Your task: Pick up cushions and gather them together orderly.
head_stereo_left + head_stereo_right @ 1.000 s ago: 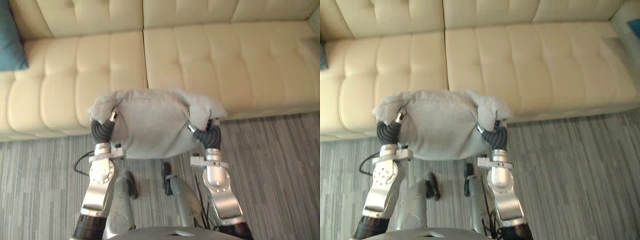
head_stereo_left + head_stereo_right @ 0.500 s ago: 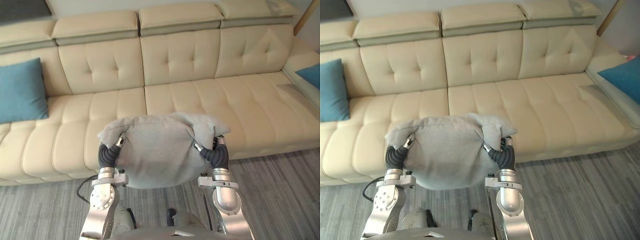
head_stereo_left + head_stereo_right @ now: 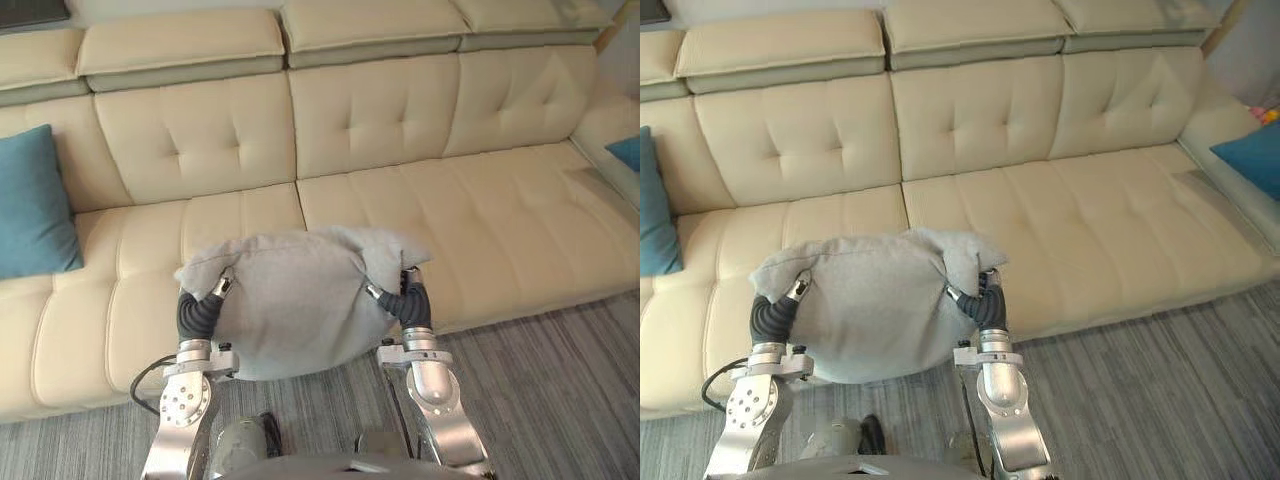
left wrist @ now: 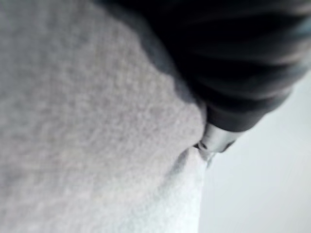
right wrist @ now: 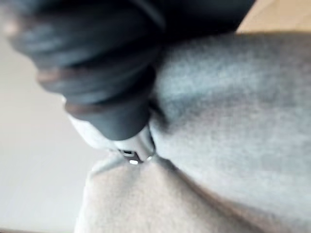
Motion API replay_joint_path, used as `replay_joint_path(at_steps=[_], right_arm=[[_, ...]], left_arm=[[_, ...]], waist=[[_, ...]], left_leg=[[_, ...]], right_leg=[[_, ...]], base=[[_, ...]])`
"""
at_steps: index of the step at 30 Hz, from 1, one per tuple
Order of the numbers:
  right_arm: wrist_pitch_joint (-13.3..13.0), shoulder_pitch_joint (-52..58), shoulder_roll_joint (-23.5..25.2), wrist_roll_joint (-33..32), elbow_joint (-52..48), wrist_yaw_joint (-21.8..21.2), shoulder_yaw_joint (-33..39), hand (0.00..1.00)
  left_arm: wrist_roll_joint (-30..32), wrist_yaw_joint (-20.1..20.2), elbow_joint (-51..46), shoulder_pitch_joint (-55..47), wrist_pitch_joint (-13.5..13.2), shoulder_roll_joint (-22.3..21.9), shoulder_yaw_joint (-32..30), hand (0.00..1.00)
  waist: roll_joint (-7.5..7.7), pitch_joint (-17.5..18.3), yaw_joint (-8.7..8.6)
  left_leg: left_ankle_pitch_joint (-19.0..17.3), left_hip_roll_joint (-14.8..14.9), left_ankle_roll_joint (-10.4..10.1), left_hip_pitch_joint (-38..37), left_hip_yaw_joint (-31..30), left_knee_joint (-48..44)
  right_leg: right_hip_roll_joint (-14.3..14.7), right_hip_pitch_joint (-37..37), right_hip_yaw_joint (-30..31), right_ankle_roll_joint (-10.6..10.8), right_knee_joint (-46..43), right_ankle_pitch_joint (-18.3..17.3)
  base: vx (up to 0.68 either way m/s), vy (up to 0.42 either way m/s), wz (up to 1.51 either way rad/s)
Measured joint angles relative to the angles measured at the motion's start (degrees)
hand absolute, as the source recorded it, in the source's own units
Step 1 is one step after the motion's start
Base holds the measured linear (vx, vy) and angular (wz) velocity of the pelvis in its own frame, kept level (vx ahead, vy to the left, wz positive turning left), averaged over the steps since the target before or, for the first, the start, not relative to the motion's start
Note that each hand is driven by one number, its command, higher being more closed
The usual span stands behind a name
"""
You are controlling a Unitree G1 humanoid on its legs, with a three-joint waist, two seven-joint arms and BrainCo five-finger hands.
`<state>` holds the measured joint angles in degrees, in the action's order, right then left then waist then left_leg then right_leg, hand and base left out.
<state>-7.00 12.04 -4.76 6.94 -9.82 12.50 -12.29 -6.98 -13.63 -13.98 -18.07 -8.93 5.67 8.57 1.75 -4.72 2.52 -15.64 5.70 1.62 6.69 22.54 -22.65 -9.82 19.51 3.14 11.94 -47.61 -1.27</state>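
A grey cushion (image 3: 295,305) hangs in front of me above the sofa's front edge, held by my two hands. My left hand (image 3: 197,312) pinches its left side and my right hand (image 3: 405,303) its right side, both sunk into the cloth. Up close, the grey cloth (image 4: 87,136) bulges round my left hand's dark cover (image 4: 243,63). It folds likewise (image 5: 233,111) round my right hand's cover (image 5: 107,77). A blue cushion (image 3: 35,205) leans on the sofa's left end. Another blue cushion (image 3: 1252,160) lies at the sofa's far right.
The long cream tufted sofa (image 3: 470,210) spans the view, its seat bare between the two blue cushions. Grey striped carpet (image 3: 560,390) runs along its front.
The camera has tilted up, from the sofa seat and floor to the sofa's back and both blue cushions. The grey cushion stays pinched in both my hands.
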Motion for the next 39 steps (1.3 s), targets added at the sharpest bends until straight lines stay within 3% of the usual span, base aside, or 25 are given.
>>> replay_joint_path(at_steps=[1, 3, 4, 5, 6, 7, 9, 12, 14, 18, 23, 26, 30, 33, 39], right_arm=[[-0.01, -0.1, 0.01, 0.05, 0.06, -0.04, -0.16, 1.0], [-0.01, -1.07, 0.02, 0.07, 0.07, -0.11, -0.41, 1.0], [-0.02, -1.69, -0.04, 0.08, 0.06, -0.75, 0.03, 1.0], [-0.01, -2.05, -0.24, 0.07, 0.1, -1.31, 0.56, 1.0], [-0.01, -2.11, -0.26, 0.1, 0.09, -1.51, 0.71, 1.0], [-0.08, -2.47, -0.85, 0.17, 0.19, -1.59, 0.92, 1.0], [-0.06, -3.17, -2.73, 0.13, 0.61, -1.97, 1.58, 1.0], [-0.07, -2.91, -2.78, -0.08, 0.53, -2.03, 3.57, 1.0], [-0.1, -2.99, -2.47, -0.58, 0.5, -2.15, 3.67, 1.0], [-0.09, -3.25, -1.24, -0.81, 0.65, -3.17, 3.43, 1.0], [-0.08, -7.93, -0.41, -0.77, 3.02, -3.02, 3.05, 1.0], [0.02, -15.95, -0.49, -0.18, 7.09, -0.05, 2.95, 1.0], [0.05, -31.18, -0.37, 0.59, 10.72, 7.22, 1.87, 1.0], [1.15, -43.62, -0.63, 2.61, 13.37, 12.72, 2.46, 1.0], [2.17, -65.72, -3.03, 4.69, 22.45, 19.41, 6.9, 1.0]], left_arm=[[0.32, -0.02, -0.05, 0.0, -0.09, 0.02, -0.04, 1.0], [0.36, -0.06, 0.01, 0.74, -0.19, -0.04, -0.71, 1.0], [0.36, -0.04, 0.68, 1.32, -0.21, -0.04, -0.99, 1.0], [0.36, 0.06, 1.96, 1.93, -0.24, -0.04, -1.02, 1.0], [0.38, 0.13, 2.78, 2.16, -0.23, 0.02, -1.1, 1.0], [0.42, 0.22, 4.81, 2.7, -0.22, -0.52, -1.16, 1.0], [0.49, 0.53, 6.06, 2.77, -0.08, -2.92, -0.9, 1.0], [1.07, 1.82, 6.06, 4.04, -0.1, -4.04, -0.39, 1.0], [1.07, 1.87, 6.08, 4.1, -0.1, -4.2, -0.04, 1.0], [1.11, 1.05, 6.16, 4.24, -0.1, -4.08, -0.86, 1.0], [2.43, -2.13, 7.25, 7.31, -0.1, -3.86, -1.84, 1.0], [2.87, -5.68, 11.79, 14.5, 0.13, -3.35, -2.5, 1.0], [3.96, -12.8, 16.57, 29.48, 0.46, -1.51, -4.06, 1.0], [4.0, -17.58, 20.43, 43.2, 0.73, 3.02, -4.0, 1.0], [4.01, -22.43, 30.68, 68.78, 0.69, 9.79, -4.06, 1.0]], waist=[[-0.41, -0.09, -0.67], [0.37, -0.14, -0.94], [0.75, 0.01, -1.21], [0.74, -0.03, -1.29], [1.83, 0.51, -1.33], [1.02, -0.01, -1.54], [-1.86, -0.36, -1.1], [-2.14, -0.24, -1.72], [-2.17, -0.08, -1.61], [-2.13, 0.19, -0.33], [-1.77, 0.95, -0.2], [-1.79, 0.92, -0.3], [-1.28, -0.62, 0.18], [-0.23, -2.47, 0.18], [0.01, -6.92, 0.16]], left_leg=[[0.0, 0.54, -0.03, -1.38, -0.09, 1.49], [0.02, 0.82, -0.08, -1.87, -0.2, 2.22], [0.18, 1.14, -0.35, -1.93, -0.47, 2.15], [0.29, 1.27, -0.53, -1.86, -1.02, 1.68], [0.26, 0.79, -1.07, -1.86, -2.02, 1.24], [-0.79, 0.24, -2.78, -2.23, -5.41, 0.49], [-0.7, 1.46, -3.02, -2.58, -8.66, 2.1], [0.68, 1.49, -4.52, -4.62, -11.26, 7.24], [2.23, 1.28, -5.65, -4.94, -12.88, 10.9], [5.01, -0.51, -5.05, -4.63, -14.02, 14.17], [6.46, -1.33, -5.03, -4.03, -15.41, 15.95], [7.71, -1.81, -5.15, -2.15, -16.69, 16.2], [9.85, -2.25, -5.78, 3.62, -17.38, 15.44], [10.63, -2.14, -6.39, 10.51, -17.98, 12.77], [15.26, -2.15, -7.77, 18.7, -18.74, 14.22]], right_leg=[[-0.15, -0.04, -1.8, -3.11, -0.71, -3.96], [0.09, 1.07, -3.58, -5.13, 1.4, -10.18], [0.83, 2.26, -5.11, -5.94, 6.72, -12.53], [2.17, 2.56, -5.59, -6.54, 12.91, -11.83], [2.95, 2.14, -5.34, -7.96, 18.93, -8.07], [3.92, 0.12, -5.36, -8.54, 24.25, -3.25], [5.89, -1.72, -5.43, -9.39, 27.87, -2.13], [6.68, -3.87, -6.63, -9.46, 31.6, -1.55], [7.13, -5.29, -7.24, -9.11, 36.52, 1.06], [6.26, -7.22, -7.69, -8.67, 44.22, 5.55], [5.78, -9.68, -8.77, -8.97, 51.2, 9.76], [5.26, -8.76, -9.82, -9.08, 52.21, 10.95], [4.76, -3.5, -9.91, -10.17, 52.21, 14.11], [4.22, 1.69, -9.97, -10.47, 52.22, 15.83], [4.08, 10.06, -10.09, -9.98, 52.23, 17.32]], base=[[0.2, -0.067, -0.05], [0.13, -0.116, 0.0], [0.19, -0.213, 0.08], [0.2, -0.225, 0.11], [0.19, -0.19, 0.12], [0.17, -0.147, -0.07], [0.13, -0.114, -0.31], [0.06, -0.074, 0.04], [0.0, -0.007, 0.25], [0.01, 0.04, 0.16], [-0.02, 0.042, 0.14], [-0.12, -0.026, 0.21], [-0.17, -0.021, 0.08], [-0.22, -0.008, 0.13], [-0.18, -0.058, 0.15]])
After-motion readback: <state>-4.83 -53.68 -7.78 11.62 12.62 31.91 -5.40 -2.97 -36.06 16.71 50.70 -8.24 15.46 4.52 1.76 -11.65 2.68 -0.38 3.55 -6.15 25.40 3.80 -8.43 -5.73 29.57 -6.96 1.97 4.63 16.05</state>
